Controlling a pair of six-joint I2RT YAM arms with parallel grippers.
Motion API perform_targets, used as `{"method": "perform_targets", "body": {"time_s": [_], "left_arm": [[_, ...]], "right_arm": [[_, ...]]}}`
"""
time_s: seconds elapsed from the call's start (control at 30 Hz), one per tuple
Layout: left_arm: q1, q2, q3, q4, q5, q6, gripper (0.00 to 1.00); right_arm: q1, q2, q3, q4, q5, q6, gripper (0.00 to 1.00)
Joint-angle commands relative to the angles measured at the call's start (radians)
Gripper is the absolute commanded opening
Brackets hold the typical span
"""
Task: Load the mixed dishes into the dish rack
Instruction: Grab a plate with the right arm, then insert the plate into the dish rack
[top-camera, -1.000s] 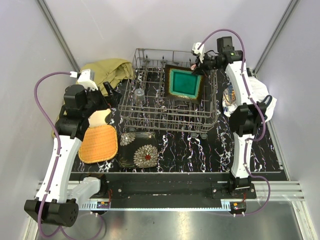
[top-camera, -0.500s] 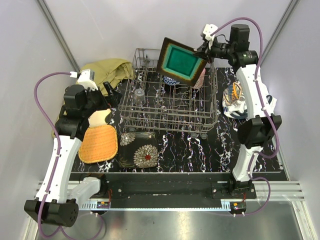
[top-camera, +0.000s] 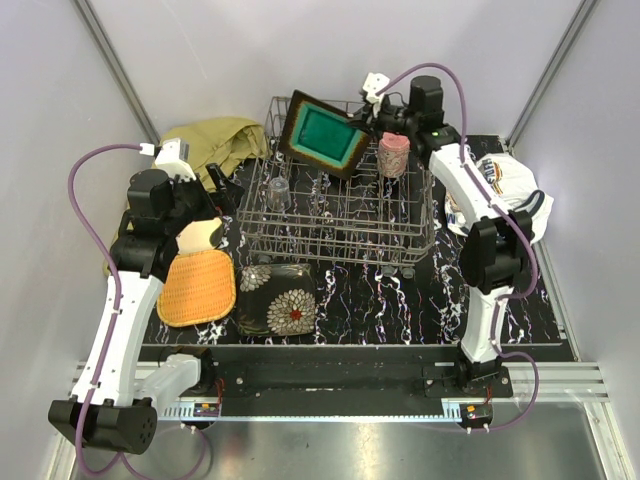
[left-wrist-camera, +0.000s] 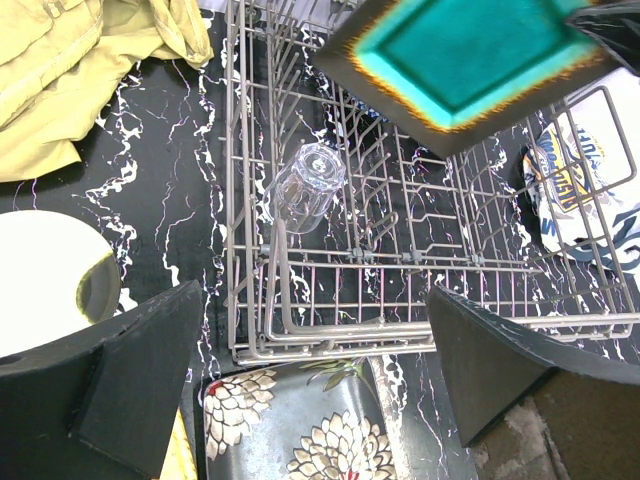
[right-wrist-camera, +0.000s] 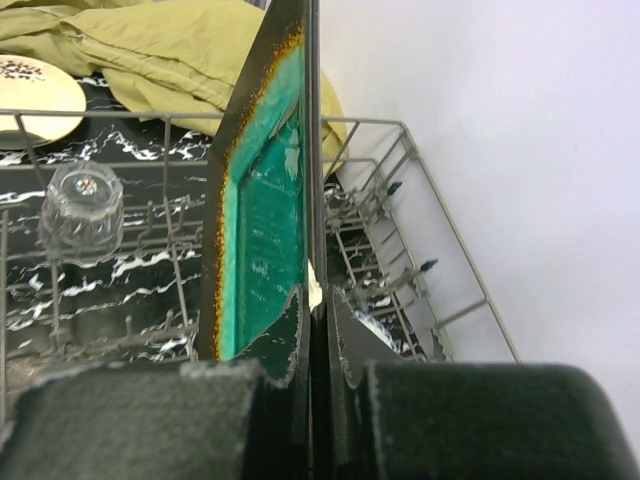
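Observation:
My right gripper (top-camera: 368, 128) is shut on the edge of the teal square plate (top-camera: 322, 135), which it holds tilted on edge above the back of the dish rack (top-camera: 340, 245). In the right wrist view the fingers (right-wrist-camera: 318, 320) pinch the plate's rim (right-wrist-camera: 262, 220). A clear glass (top-camera: 279, 192) lies in the rack's left part and a pink cup (top-camera: 393, 153) stands at its back right. My left gripper (left-wrist-camera: 315, 300) is open and empty above the rack's near left corner (left-wrist-camera: 330, 335). The orange plate (top-camera: 197, 287), cream plate (top-camera: 203, 234) and dark floral plate (top-camera: 277, 298) lie on the table.
The olive-yellow cloth (top-camera: 215, 140) lies at the back left beside the rack. The white printed cloth (top-camera: 510, 190) lies right of the rack under my right arm. Grey walls close in the back and both sides.
My right gripper has lifted the teal plate off the rack, turned it on edge and carried it left over the rack's back. The left arm has not moved.

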Motion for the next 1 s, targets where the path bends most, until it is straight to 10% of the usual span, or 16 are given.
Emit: {"method": "perform_targets", "body": {"time_s": [0.0,0.97], "left_arm": [[0.005,-0.026,0.027,0.033,0.010,0.009,0.99],[0.005,-0.009,0.015,0.040,0.028,0.009,0.99]], "right_arm": [[0.052,-0.038,0.084,0.303,0.041,-0.012,0.00],[0.096,0.158,0.457,-0.277,-0.096,-0.368,0.00]]}}
